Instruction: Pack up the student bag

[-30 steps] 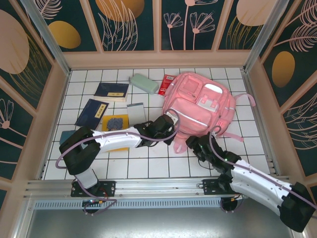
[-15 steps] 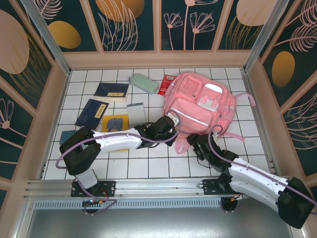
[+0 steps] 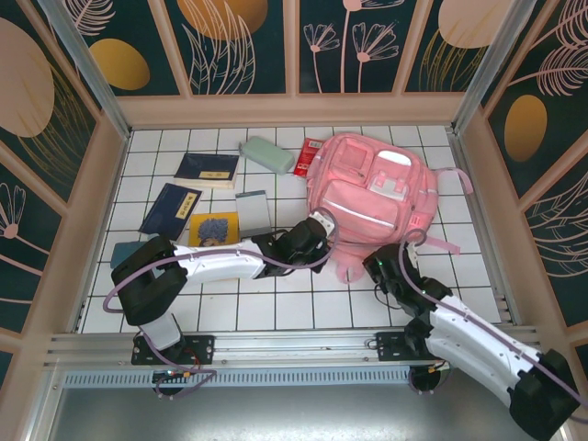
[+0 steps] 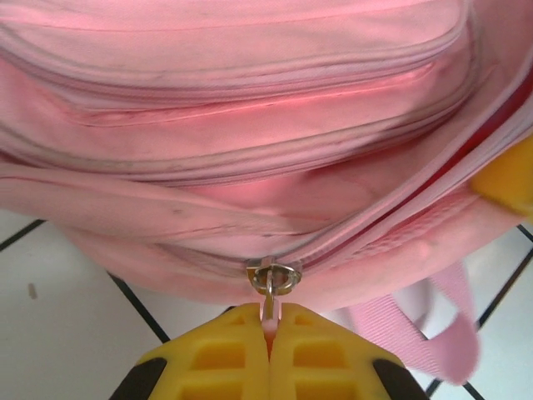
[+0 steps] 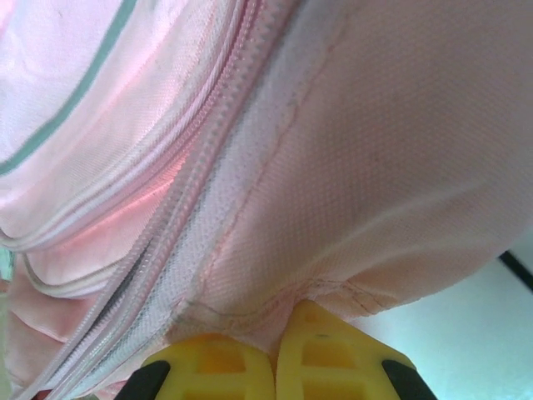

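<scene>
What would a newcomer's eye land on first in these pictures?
The big pink student bag dominates, lying right of centre on the white tiled table. At its near edge the left pincer is shut on the zipper pull, while the right pincer pinches the bag's pink fabric beside a zipper.

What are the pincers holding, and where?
Both hold the bag: the left pincer pinches its zipper pull, the right pincer pinches a fabric fold near a zipper.
</scene>
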{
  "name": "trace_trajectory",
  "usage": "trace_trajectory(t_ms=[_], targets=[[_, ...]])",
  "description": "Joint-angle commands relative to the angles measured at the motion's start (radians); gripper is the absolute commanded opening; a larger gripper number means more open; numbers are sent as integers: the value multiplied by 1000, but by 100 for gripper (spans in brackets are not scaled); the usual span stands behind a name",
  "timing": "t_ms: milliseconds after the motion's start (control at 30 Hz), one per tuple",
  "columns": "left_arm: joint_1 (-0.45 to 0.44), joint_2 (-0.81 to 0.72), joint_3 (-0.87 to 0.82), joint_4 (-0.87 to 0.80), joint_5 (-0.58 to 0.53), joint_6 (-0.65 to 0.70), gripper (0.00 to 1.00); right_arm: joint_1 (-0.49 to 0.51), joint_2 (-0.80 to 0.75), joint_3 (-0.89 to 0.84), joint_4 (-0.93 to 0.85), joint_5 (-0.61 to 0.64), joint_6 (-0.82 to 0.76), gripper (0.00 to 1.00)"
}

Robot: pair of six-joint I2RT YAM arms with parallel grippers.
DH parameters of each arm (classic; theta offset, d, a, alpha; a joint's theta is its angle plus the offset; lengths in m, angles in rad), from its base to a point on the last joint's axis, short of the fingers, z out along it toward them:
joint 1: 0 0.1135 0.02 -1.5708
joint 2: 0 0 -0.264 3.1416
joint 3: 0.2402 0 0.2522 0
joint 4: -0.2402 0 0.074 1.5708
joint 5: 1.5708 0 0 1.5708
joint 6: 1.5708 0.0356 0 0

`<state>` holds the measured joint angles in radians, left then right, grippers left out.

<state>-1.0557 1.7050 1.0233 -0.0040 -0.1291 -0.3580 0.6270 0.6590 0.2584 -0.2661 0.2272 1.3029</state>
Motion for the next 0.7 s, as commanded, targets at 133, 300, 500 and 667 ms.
trace_trajectory(t_ms=[133, 300, 500, 667], targets=[[80, 48, 54, -87, -175, 42, 0, -145, -155, 39, -197, 68, -142, 0], [136, 140, 126, -130, -283, 62, 0, -187, -209, 45, -266, 78, -170, 0], [246, 282, 267, -150, -375, 4, 0, -219, -294, 46, -329, 93, -186, 0], [337, 351, 378, -94, -296, -30, 0, -234, -339, 44, -358, 83, -202, 0]])
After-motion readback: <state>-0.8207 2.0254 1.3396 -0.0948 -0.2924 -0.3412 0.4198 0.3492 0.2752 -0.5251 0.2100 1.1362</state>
